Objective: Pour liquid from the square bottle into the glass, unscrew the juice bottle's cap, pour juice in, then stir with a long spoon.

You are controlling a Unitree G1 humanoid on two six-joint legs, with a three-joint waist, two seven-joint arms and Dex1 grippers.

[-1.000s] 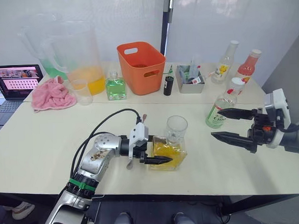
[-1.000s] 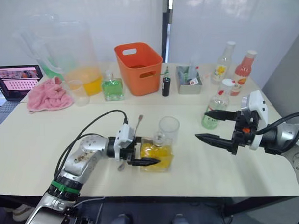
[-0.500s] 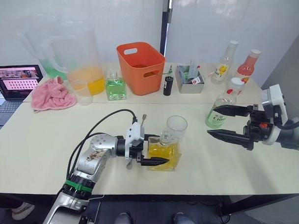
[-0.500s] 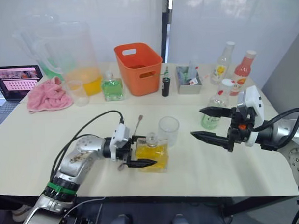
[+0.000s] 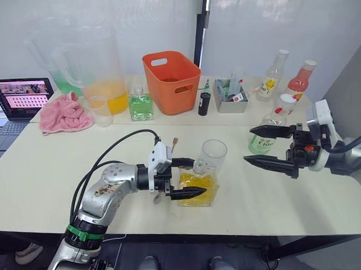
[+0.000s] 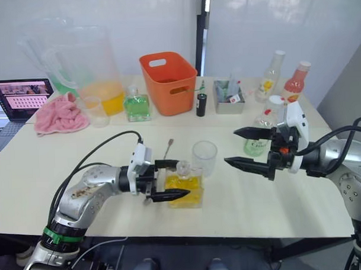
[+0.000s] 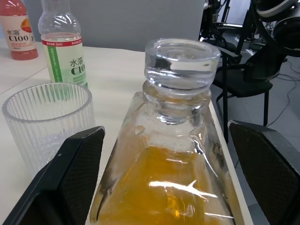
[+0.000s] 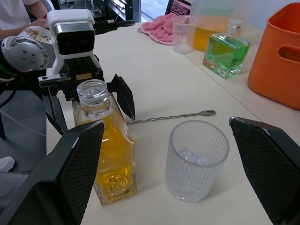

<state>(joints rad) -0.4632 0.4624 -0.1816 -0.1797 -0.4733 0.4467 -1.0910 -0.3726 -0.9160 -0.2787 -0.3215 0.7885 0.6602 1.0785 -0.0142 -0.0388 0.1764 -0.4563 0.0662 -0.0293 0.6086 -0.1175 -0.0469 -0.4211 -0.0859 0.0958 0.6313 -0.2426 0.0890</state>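
While both arms reached inward over the bench, neither hand held anything. Left hand lay low and roughly level, forearm angled in from the near left, fingers spread wide either side of the square bottle: one finger behind the neck, one in front near the base. In the left wrist view the pads stood clear of the glass walls on both sides, so it bracketed the bottle with no visible contact. Bottle stood upright, amber liquid filling most of it, its mouth open.

The glass stood upright just beside the bottle, on its far right side, ribbed walls, looking nearly empty. The spoon lay flat on the bench behind bottle and left hand, one end showing near the cable at.

Right hand came in from the right edge, fingers pointing left toward the glass, wide open, one finger above the other, raised off the bench and well apart from the glass. Juice bottle stood upright just behind that hand, cap on.

Back row: orange basket, green bottle, pitcher, pink cloth, laptop.
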